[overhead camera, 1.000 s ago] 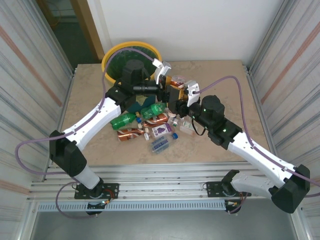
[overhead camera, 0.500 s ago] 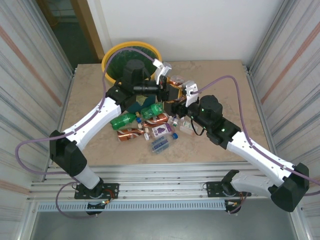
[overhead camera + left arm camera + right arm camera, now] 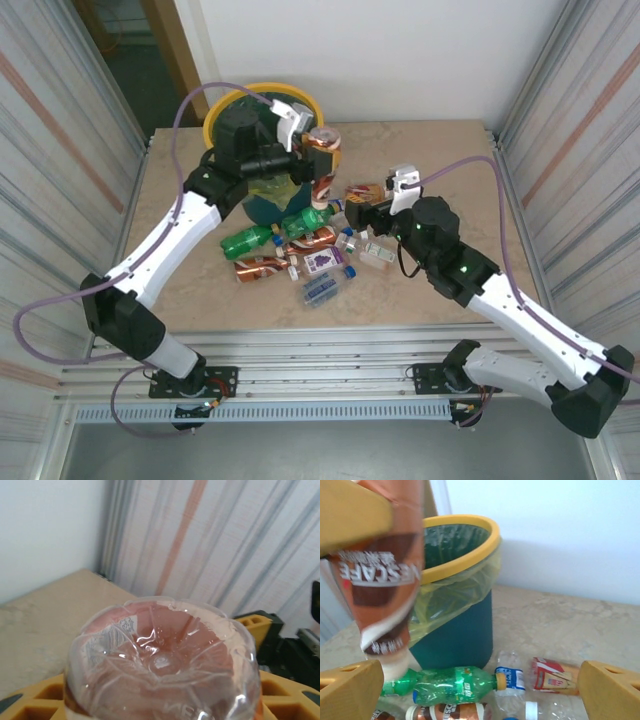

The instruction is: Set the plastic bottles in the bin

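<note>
One brown bottle (image 3: 323,165) hangs clamped in your left fingers (image 3: 35,700), lifted just beside the rim of the bin (image 3: 212,115) and not yet over its mouth, so you are mid-carry. Bring it over the opening before letting go, or it may fall outside. Your right fingers (image 3: 350,690) stand wide and empty above the pile of bottles (image 3: 300,245) on the desk (image 3: 180,200).

In the top view, you are seeing the bin (image 3: 262,87) standing upper centre at the table (image 3: 450,170)'s far edge. The left gripper (image 3: 308,138) is holding one bottle (image 3: 324,170) just right of its rim. The other plastic bottles (image 3: 300,245) are lying below it, left of the right gripper (image 3: 368,205).
</note>
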Available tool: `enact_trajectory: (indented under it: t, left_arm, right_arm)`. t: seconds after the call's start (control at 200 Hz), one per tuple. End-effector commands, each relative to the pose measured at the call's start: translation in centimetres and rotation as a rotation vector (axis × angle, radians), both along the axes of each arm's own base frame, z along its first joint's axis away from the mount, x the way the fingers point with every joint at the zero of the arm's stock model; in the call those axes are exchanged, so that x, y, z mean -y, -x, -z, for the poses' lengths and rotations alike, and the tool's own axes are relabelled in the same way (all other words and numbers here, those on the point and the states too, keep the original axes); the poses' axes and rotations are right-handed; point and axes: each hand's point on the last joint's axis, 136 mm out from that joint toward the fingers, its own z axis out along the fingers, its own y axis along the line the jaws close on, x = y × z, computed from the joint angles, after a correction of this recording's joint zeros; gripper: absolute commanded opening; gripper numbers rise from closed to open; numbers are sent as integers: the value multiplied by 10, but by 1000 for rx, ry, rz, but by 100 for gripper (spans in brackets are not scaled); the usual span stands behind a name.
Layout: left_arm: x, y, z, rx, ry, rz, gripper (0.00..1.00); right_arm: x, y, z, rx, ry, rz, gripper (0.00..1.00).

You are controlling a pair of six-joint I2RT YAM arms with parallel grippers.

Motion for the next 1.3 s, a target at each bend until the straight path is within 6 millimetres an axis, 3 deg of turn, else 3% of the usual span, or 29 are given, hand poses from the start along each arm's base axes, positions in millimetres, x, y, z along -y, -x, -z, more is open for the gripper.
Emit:
enact_trajectory:
  t: [0.0, 0.23, 0.386, 0.606, 0.786, 1.162, 1.297]
  left_arm:
    - [-30, -4, -51, 147, 20, -113, 23]
    - [-76, -42, -79, 253, -10, -314, 23]
    - [-101, -79, -80, 255, -51, -413, 23]
    - [-126, -140, -51, 185, -139, -515, 24]
    - [-127, -170, -9, 81, -225, -505, 27]
    - [-117, -192, 60, -57, -309, -448, 31]
    - [-113, -195, 79, -99, -321, -422, 35]
  right_arm:
    - [29, 3, -6, -8, -44, 121, 98]
    - [72, 6, -4, -50, -120, 296, 98]
    - [88, 6, 1, -82, -128, 357, 98]
    - [104, 4, 7, -113, -134, 449, 98]
    - [116, 1, 22, -192, -117, 525, 98]
    - [106, -12, 71, -438, -76, 405, 98]
    - [94, -17, 101, -542, -22, 343, 98]
